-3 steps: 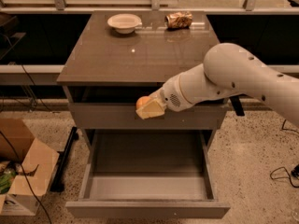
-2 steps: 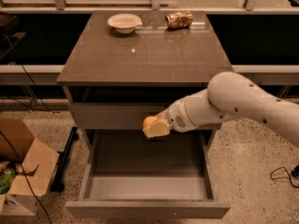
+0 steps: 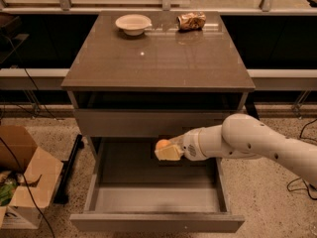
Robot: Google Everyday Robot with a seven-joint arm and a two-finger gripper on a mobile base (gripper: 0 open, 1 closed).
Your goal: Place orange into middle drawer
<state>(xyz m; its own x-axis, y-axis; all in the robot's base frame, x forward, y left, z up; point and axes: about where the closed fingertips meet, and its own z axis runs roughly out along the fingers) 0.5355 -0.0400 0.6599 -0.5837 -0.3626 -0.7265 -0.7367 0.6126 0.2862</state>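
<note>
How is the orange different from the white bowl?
The orange is orange and ball-shaped; the white bowl is pale and hollow. The orange looks smaller than the white bowl. The orange is held by the gripper over the open middle drawer; the white bowl sits on the cabinet top. Both are round.

The hand point(image 3: 166, 153) is hanging at centre frame over the open middle drawer point(image 3: 154, 201), gripping the orange point(image 3: 162, 144). On the bench point(image 3: 158, 63) in the upper frame, a bowl point(image 3: 132, 24) is sitting left of a can lying on its side.
</note>
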